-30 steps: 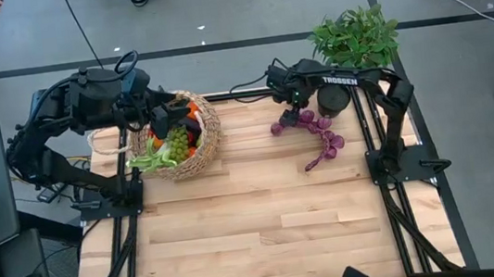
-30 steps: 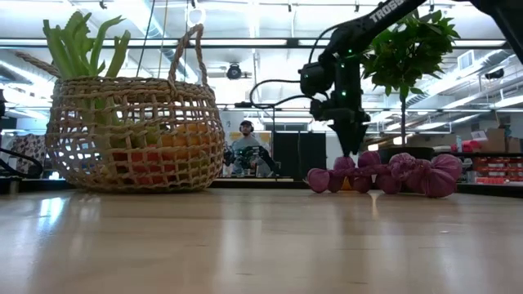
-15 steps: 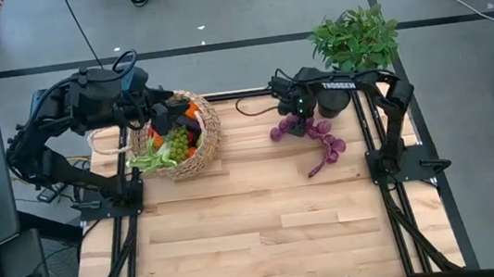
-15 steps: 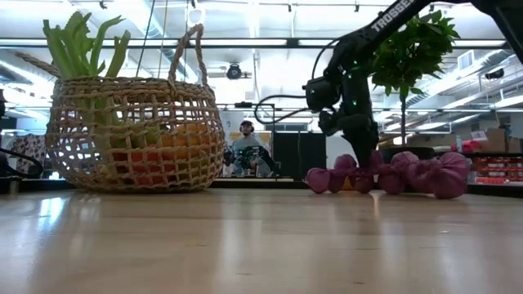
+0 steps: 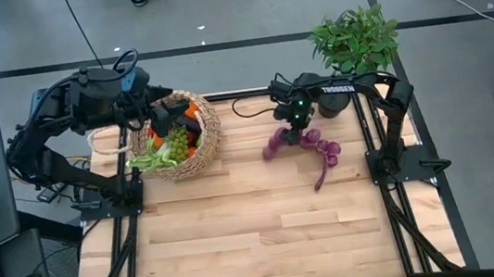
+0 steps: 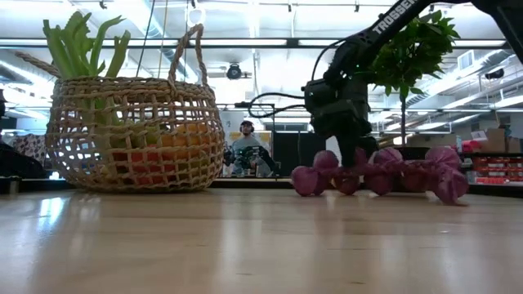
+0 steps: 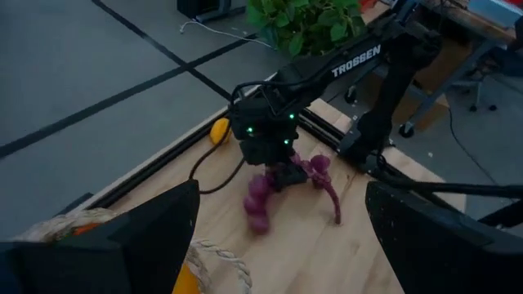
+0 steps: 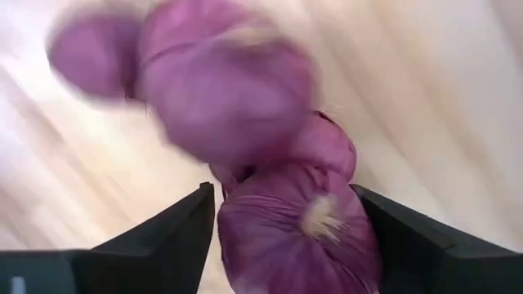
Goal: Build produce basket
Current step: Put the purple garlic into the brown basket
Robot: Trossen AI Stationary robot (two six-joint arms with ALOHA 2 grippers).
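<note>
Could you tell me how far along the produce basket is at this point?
Mostly filled: the wicker basket already holds leek, green grapes and orange and red pieces. In hand: the right gripper is down on the purple onions on the table, its fingers on either side of the bunch partway along. Left: carrying that bunch to the basket. The left gripper waits open above the basket.

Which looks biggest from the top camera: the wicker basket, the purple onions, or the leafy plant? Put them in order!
1. Wicker basket and leafy plant: look about alike, so no clear winner.
2. Purple onions: smallest.
</note>
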